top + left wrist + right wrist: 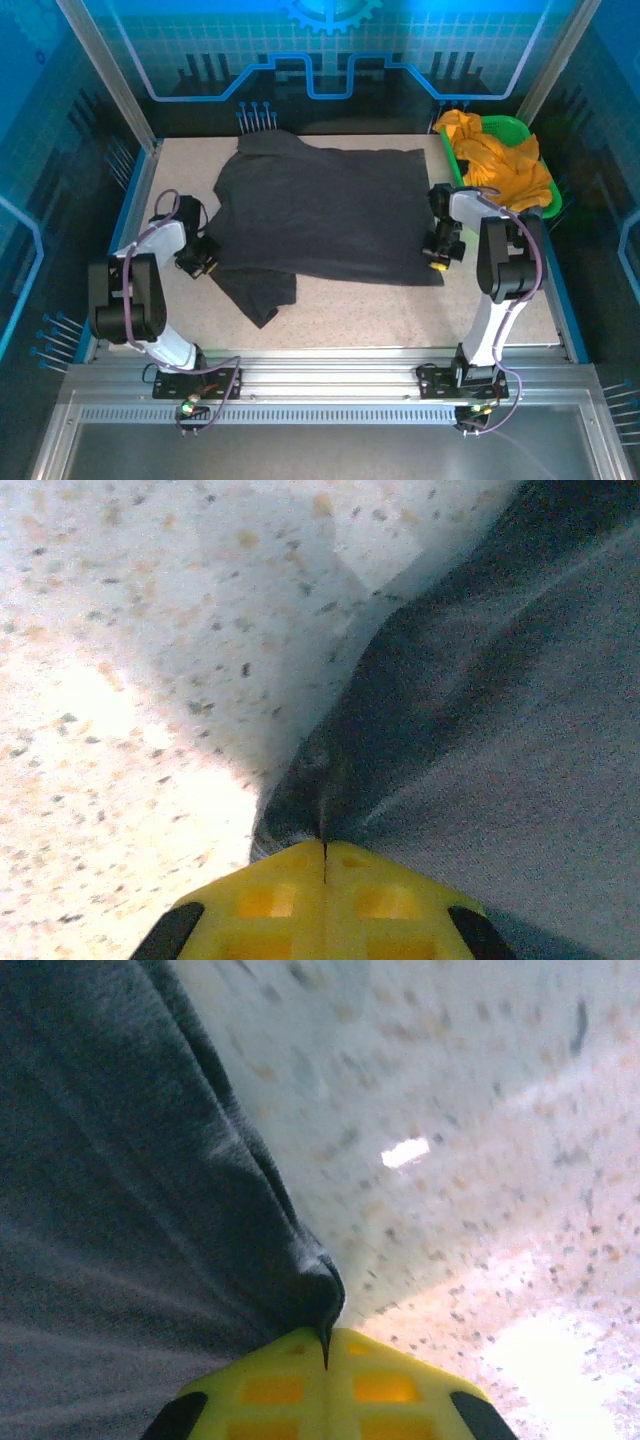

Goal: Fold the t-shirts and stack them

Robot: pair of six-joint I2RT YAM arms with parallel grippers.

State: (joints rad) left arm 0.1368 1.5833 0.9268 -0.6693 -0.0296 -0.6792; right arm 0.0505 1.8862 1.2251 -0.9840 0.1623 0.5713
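A large dark charcoal-grey t-shirt [320,210] lies spread across the table, one sleeve trailing toward the front left. At its left edge my left gripper [198,262] is shut on the cloth; the left wrist view has the yellow fingers [280,895] pressed together with a fold of the t-shirt [480,730] pinched at their tips. My right gripper [440,258] is shut on the shirt's right front corner, and the right wrist view shows the t-shirt [120,1190] hem caught between its closed yellow fingers [380,1385]. Mustard-orange t-shirts [500,160] are piled at the back right.
A green plastic basket [512,128] holds the orange pile at the table's back right corner. Speckled tabletop [400,315] lies bare in front of the dark shirt. Metal frame rails run along the left, right and near edges.
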